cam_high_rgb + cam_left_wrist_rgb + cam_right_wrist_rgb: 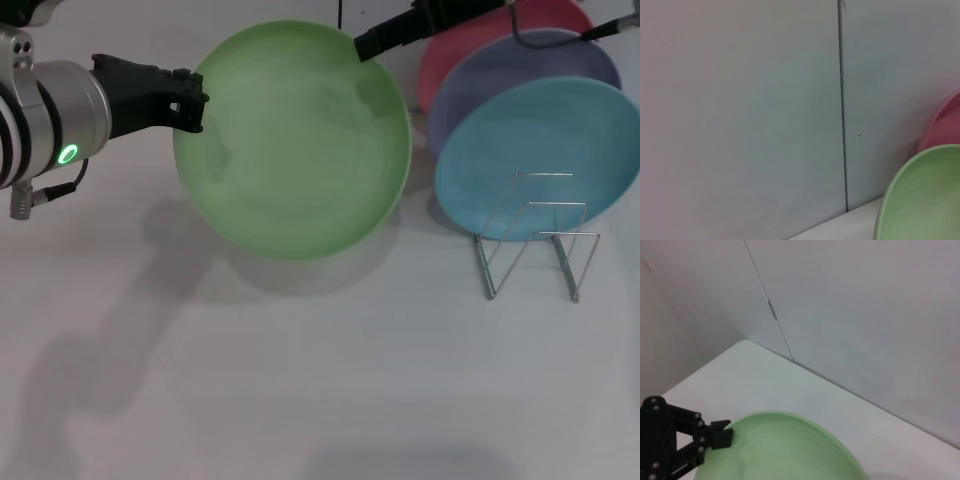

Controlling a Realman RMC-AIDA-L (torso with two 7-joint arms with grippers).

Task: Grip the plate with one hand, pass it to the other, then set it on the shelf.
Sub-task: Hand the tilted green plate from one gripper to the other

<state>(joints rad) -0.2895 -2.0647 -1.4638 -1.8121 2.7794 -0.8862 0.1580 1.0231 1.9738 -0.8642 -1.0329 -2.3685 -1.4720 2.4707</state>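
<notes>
The light green plate hangs tilted above the white table, its face turned toward the head camera. My left gripper is shut on its left rim. My right gripper reaches in from the upper right, and its black tip meets the plate's upper right rim. The right wrist view shows the plate close below, with the left gripper clamped on its edge. A slice of the plate shows in the left wrist view. The wire shelf stands on the table to the right.
A turquoise plate leans in the shelf, with a lavender plate and a pink plate behind it. A pale wall with a vertical seam stands close behind. The white table stretches toward the front.
</notes>
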